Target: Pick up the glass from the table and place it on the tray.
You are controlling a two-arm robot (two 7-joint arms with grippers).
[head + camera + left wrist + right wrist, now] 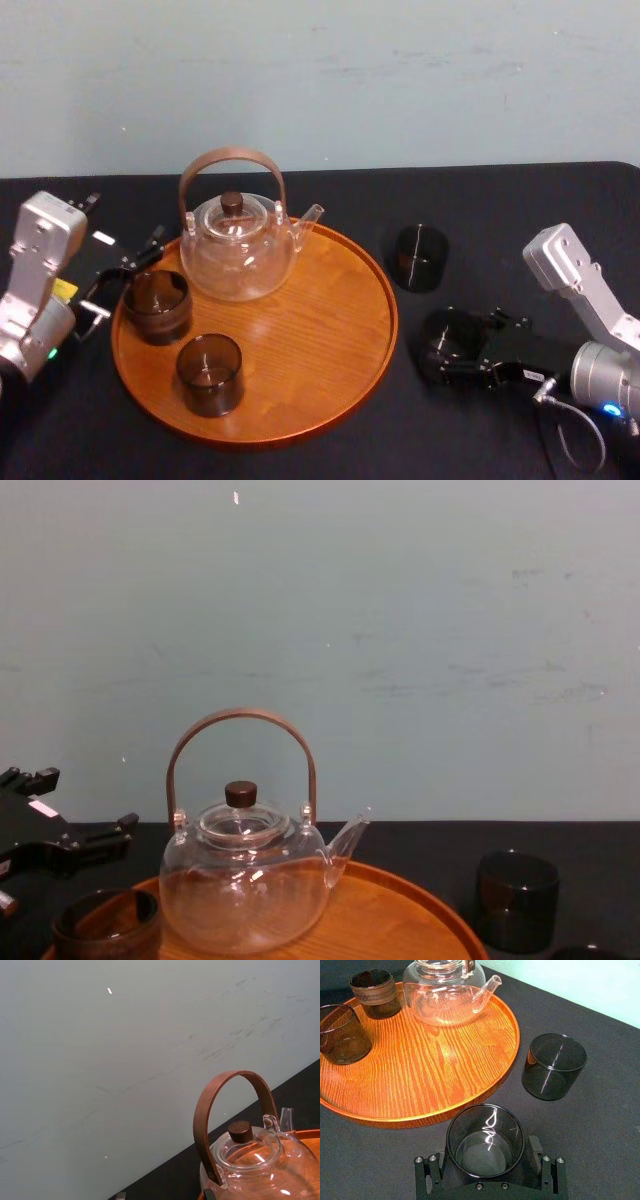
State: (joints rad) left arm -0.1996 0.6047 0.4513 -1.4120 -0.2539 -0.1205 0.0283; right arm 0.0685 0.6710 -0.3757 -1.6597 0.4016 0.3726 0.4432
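A dark smoky glass (447,338) (485,1140) stands on the black table just right of the tray's front rim. My right gripper (450,345) (487,1157) is open, one finger on each side of this glass, with slight gaps showing. The round orange-brown wooden tray (320,320) (435,1070) (400,920) lies in the middle of the table. A second dark glass (420,257) (553,1066) (516,900) stands on the table farther back, beside the tray's right rim. My left gripper (125,280) (75,805) rests open at the tray's left edge.
On the tray stand a glass teapot (238,245) (250,1160) (445,990) (245,880) with a brown hoop handle, a cup with a wooden band (156,305) (375,992) at the left, and a dark glass (210,373) (340,1032) near the front. A pale wall closes the back.
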